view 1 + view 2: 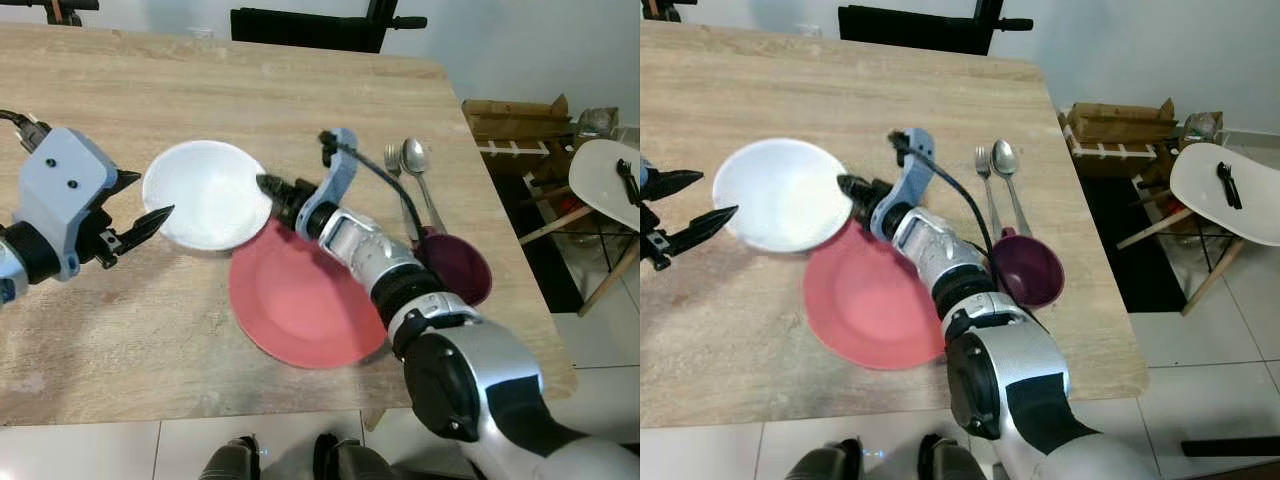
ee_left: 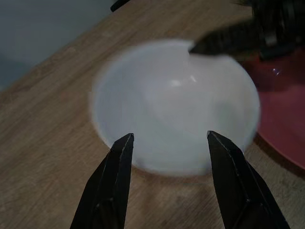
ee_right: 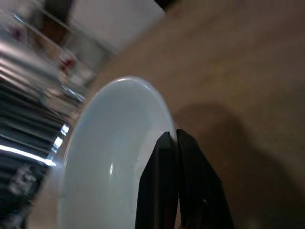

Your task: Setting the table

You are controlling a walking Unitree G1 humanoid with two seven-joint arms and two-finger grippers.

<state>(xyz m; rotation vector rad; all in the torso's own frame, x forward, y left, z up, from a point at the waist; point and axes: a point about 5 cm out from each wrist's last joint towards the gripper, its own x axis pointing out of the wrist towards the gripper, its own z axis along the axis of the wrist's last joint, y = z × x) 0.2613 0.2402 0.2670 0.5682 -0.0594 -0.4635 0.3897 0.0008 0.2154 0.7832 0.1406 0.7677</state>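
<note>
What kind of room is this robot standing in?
Probably a home dining area: a wooden table holds a white bowl, a pink plate, a maroon cup and a fork and spoon, with a white chair nearby.

Head down; wrists near bowl [image 2: 174, 124]

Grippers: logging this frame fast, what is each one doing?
Left gripper: open, empty, just short of the white bowl.
Right gripper: shut on the white bowl's rim, beside the red plate.
</note>
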